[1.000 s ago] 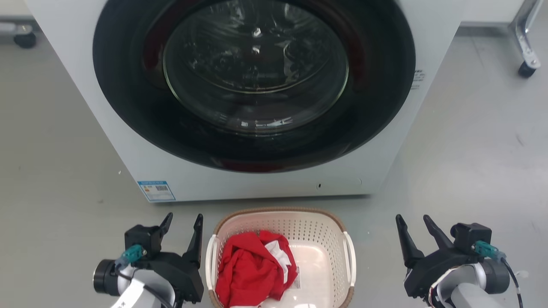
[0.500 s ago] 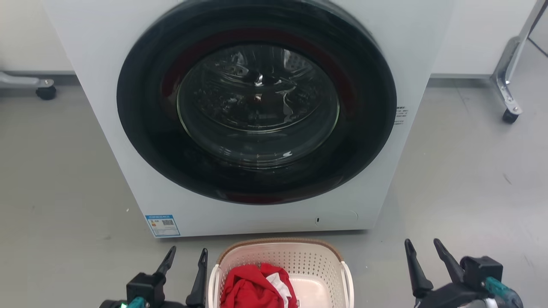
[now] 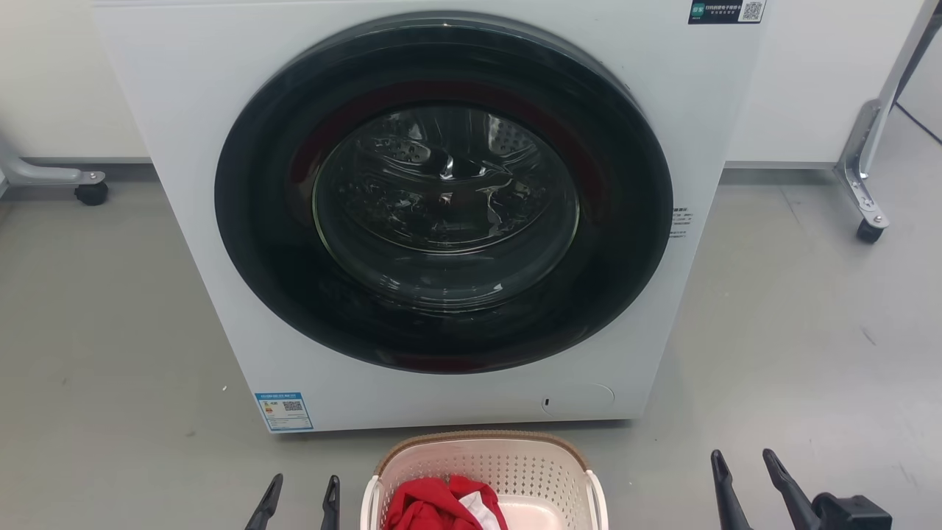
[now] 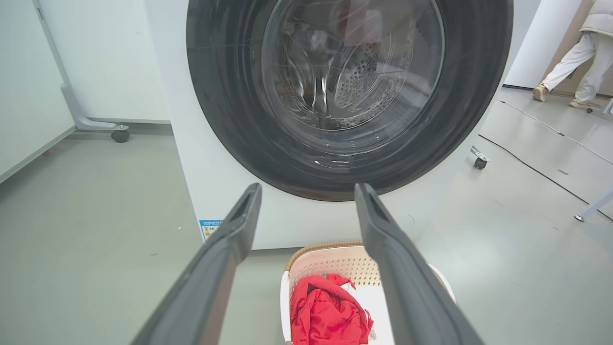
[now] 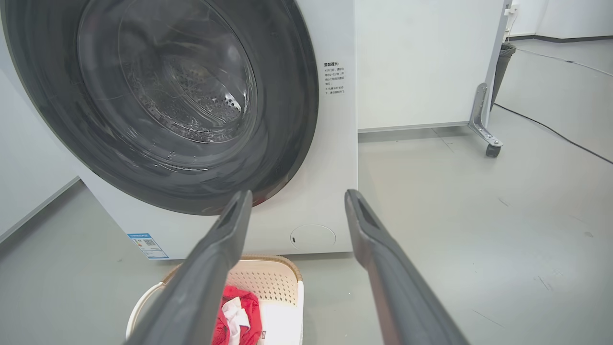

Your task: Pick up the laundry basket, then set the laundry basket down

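The laundry basket, cream with perforated walls and a brown rim, stands on the floor just in front of the washer at the bottom middle of the head view. It holds a red and white cloth. My left gripper is open, its fingertips just left of the basket and apart from it. Well to the basket's right, my right gripper is open too. The basket lies below and between the left fingers in the left wrist view. In the right wrist view the basket sits lower left.
A white front-loading washer with a shut dark round door stands right behind the basket. Wheeled frame legs stand at the far right and far left. A person's legs and a floor cable appear in the left wrist view.
The head camera has tilted up, so washer, basket and grippers sit lower in the picture. Both grippers stay open beside the basket, now with just their fingers showing.
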Robot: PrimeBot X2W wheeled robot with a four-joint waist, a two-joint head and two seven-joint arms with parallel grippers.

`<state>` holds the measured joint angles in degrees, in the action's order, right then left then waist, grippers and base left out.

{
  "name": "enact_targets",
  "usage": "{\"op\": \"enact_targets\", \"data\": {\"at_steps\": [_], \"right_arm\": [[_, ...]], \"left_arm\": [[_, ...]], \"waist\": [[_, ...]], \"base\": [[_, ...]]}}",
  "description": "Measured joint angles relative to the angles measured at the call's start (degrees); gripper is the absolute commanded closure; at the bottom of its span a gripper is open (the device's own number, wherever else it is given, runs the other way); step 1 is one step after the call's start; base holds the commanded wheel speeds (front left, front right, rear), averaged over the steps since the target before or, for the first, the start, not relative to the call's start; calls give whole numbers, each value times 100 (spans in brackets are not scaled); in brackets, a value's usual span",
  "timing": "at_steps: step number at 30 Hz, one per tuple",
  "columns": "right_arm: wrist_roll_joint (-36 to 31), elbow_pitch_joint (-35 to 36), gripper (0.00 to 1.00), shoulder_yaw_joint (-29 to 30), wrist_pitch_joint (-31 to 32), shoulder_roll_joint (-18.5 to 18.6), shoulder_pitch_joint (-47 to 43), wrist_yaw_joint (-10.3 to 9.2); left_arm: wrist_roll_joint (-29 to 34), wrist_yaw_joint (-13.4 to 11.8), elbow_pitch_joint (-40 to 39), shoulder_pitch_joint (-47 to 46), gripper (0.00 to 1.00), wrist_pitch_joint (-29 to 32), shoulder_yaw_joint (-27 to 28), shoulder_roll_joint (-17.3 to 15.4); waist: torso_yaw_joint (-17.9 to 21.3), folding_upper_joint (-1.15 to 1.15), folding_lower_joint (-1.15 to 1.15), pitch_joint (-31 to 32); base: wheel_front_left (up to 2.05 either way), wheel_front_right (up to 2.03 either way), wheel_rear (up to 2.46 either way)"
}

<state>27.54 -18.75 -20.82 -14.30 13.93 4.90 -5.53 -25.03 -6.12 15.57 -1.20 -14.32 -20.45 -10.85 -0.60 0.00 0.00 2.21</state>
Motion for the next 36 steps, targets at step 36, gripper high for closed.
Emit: {"op": "enact_targets", "data": {"at_steps": [36], "right_arm": [[-491, 869, 0, 393, 0, 182, -810, -154]], "left_arm": [[183, -96, -468, 531, 0, 300, 311, 8]], "waist": [[-19, 0, 0, 1]], "base": [[0, 0, 0]]}}
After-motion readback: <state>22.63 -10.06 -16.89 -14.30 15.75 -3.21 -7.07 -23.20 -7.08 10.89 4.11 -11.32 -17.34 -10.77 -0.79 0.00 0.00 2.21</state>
